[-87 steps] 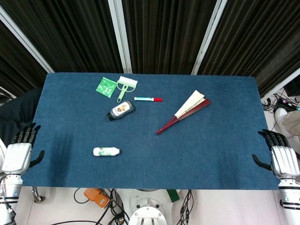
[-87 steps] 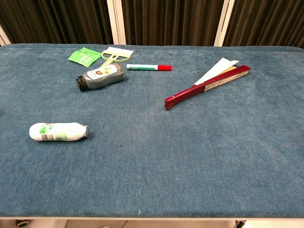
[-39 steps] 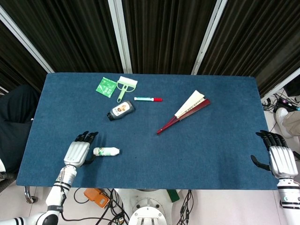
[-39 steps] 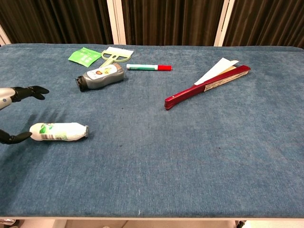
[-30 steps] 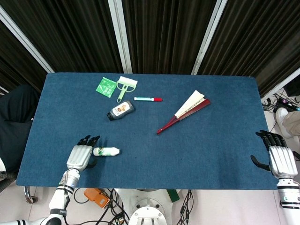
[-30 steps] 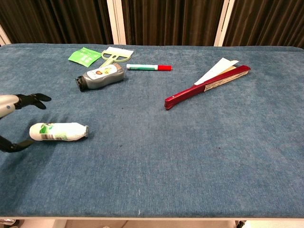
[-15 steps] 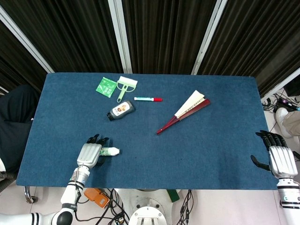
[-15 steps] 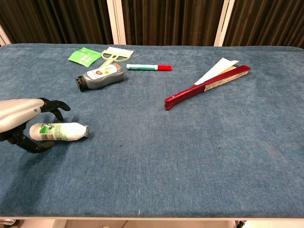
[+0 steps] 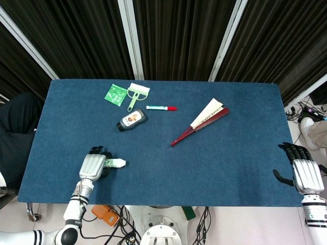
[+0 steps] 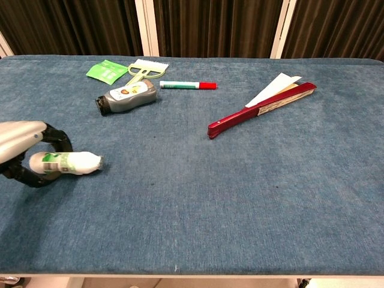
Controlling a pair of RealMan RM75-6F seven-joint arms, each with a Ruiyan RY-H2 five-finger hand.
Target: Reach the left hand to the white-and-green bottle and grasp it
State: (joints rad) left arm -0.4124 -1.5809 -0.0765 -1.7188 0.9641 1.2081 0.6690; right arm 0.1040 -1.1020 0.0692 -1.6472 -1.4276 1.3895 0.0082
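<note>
The white-and-green bottle [image 10: 71, 162] lies on its side near the table's front left, cap end pointing right [image 9: 117, 163]. My left hand [image 10: 27, 153] [image 9: 93, 165] wraps around the bottle's left half, fingers curled over the top and thumb beneath it. The hand's silver back hides that half in the head view. My right hand [image 9: 303, 172] hovers above the table's right front edge, fingers apart and holding nothing; the chest view does not show it.
On the blue table [image 9: 163, 148] lie a grey squeeze bottle [image 10: 126, 96], a green packet [image 10: 107, 70], a pale green brush [image 10: 144, 69], a marker with a red cap [image 10: 187, 85] and a folded red-and-white fan [image 10: 264, 107], all toward the back.
My left hand came in from the table's left edge and closed its fingers around the bottle, which shifted slightly left. The right hand stayed put.
</note>
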